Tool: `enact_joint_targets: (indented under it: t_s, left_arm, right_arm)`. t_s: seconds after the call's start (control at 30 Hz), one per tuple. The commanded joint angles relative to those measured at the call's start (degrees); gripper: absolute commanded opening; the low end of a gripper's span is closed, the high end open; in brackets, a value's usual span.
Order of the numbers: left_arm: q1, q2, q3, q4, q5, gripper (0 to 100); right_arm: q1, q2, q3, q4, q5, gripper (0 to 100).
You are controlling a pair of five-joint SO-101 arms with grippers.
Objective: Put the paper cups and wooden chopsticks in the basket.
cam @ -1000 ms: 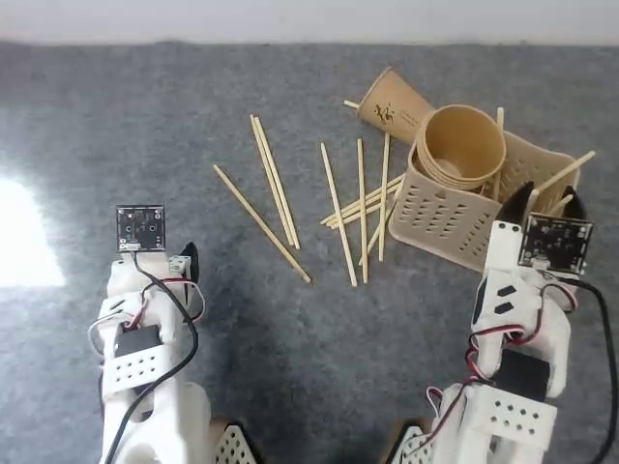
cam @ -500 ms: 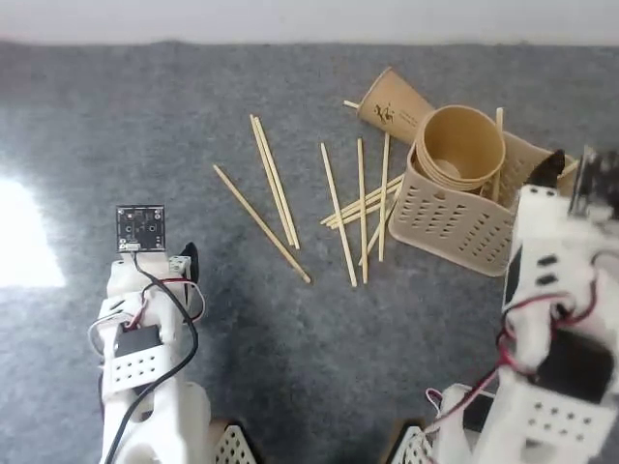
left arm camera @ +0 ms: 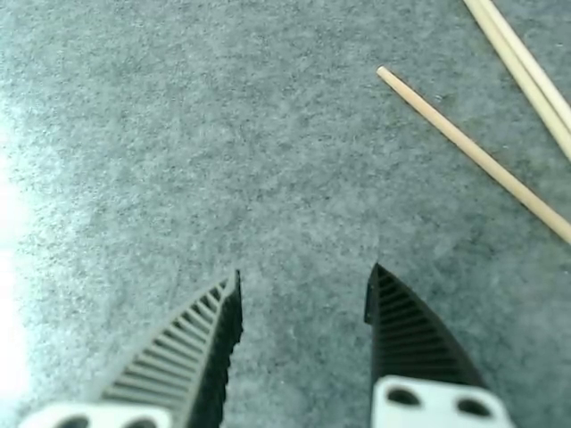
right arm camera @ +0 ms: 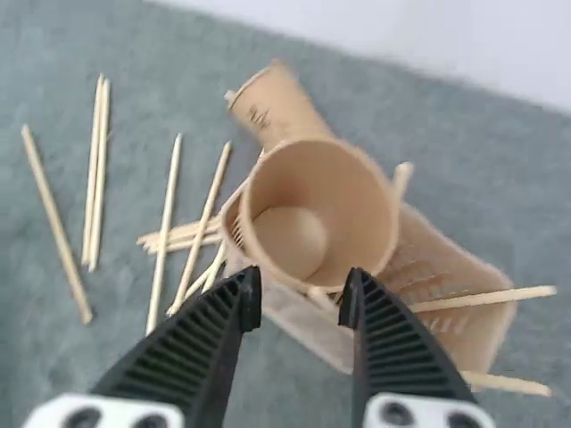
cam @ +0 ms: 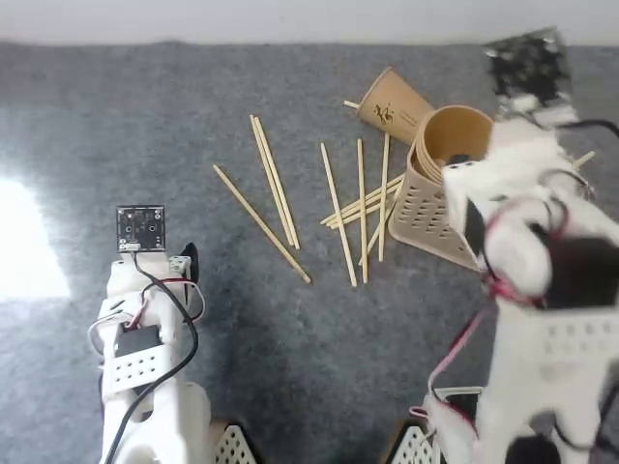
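Nearest, the left gripper point(left arm camera: 303, 278) hangs low over the grey carpet point(cam: 116, 116), its fingers parted and holding nothing. The right gripper point(right arm camera: 302, 283) hovers above the basket point(cam: 430, 217) — jaws moderately apart, empty. A paper cup point(right arm camera: 312, 209) stands in the basket. Loose chopsticks point(cam: 340, 215) lie at the basket's nine o'clock, and a second cup point(cam: 392, 101) lies on its side at eleven o'clock.
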Motion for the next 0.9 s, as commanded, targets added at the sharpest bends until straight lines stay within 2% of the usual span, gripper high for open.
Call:
enact_joint_targets:
  t_s: [0.0, 0.17, 0.27, 0.37, 0.57, 0.7, 0.87]
  left_arm:
    - [0.35, -0.97, -0.31, -1.41, -0.7, 21]
    - [0.35, -0.97, -0.31, -1.41, -0.7, 21]
    - [0.35, -0.97, -0.31, -1.41, -0.7, 21]
    - [0.35, -0.97, -0.31, -1.41, -0.7, 21]
    - [0.35, -0.97, -0.31, -1.41, -0.7, 21]
    - [0.35, -0.97, -0.31, -1.41, -0.7, 21]
    - [0.35, -0.97, -0.31, -1.41, -0.7, 21]
  right_arm:
    - [-4.35, 4.62, -2.81, 2.24, -0.18, 15.1]
    - [-11.91, 9.45, -2.99, 2.95, 0.53, 15.1]
    - [-15.34, 10.86, -2.99, 2.51, 4.92, 15.1]
    - [-15.96, 10.77, -3.08, 2.24, 7.65, 15.1]
    - [-15.34, 8.57, -3.34, 2.24, 8.35, 15.1]
    - [-8.31, 4.7, -4.84, 3.12, 9.05, 15.1]
    - [8.66, 2.24, -6.42, 6.11, 8.79, 15.0]
